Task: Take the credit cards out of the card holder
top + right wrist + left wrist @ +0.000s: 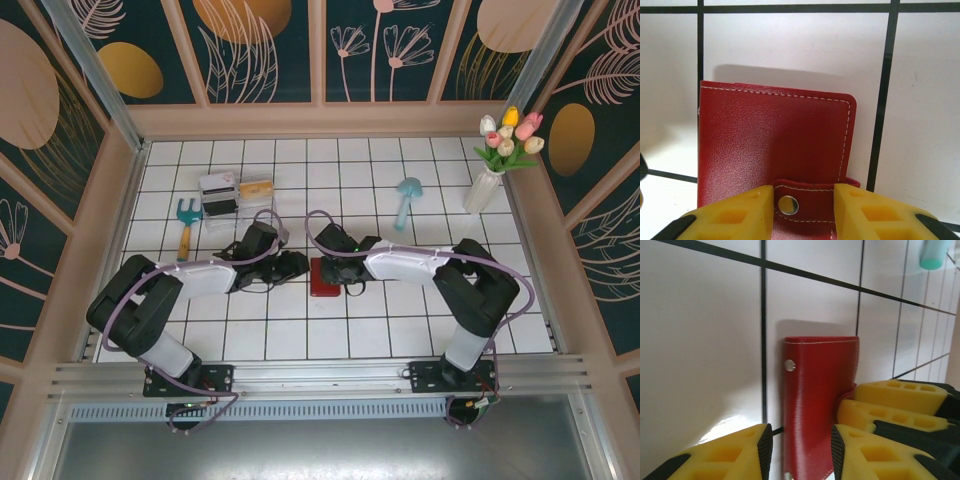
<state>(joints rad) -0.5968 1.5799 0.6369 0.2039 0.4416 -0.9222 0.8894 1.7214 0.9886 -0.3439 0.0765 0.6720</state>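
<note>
Top external view: the red card holder point(326, 279) is lying closed near the middle of the white tiled table point(400, 330), with both arms reaching in to it.
Left wrist view is showing the left hand point(802, 452) with fingers parted and the card holder's near end sitting between them. Right wrist view is showing the right hand point(804, 200) part open, its yellow fingers straddling the snap tab point(815, 199). I cannot tell whether they are gripping it.

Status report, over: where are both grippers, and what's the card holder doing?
Left gripper open at the card holder's edge. Right gripper open, fingers straddling the snap tab. Holder closed, flat on the tiles. Grippers crowd each other.
</note>
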